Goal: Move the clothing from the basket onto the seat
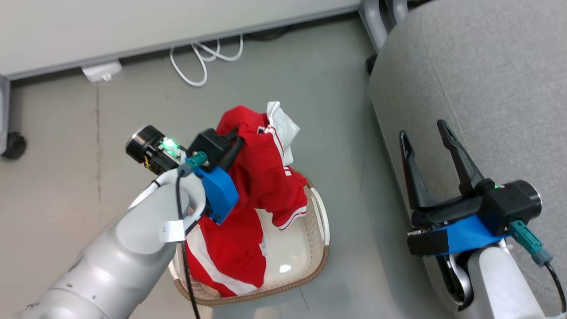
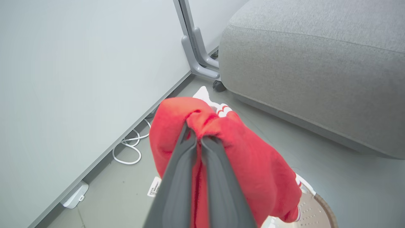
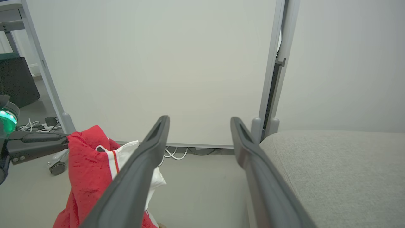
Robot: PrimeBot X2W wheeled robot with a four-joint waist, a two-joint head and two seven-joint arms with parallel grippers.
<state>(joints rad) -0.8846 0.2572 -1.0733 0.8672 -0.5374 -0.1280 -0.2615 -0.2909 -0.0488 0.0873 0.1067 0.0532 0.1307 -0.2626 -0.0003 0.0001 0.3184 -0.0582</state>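
Left gripper (image 1: 234, 135): jaws clamped tight on a bunched fold of the clothing (image 1: 261, 177), red cloth with white stripes draping off beyond the tips and hanging below them. More red cloth lies in the basket (image 1: 316, 208) directly underneath. Right gripper (image 1: 421, 128): jaws spread wide apart with nothing between them, hovering over the left edge of the seat (image 1: 478, 79), which extends ahead and to its right, while clothing and basket sit off to its left across bare floor (image 1: 345, 110).
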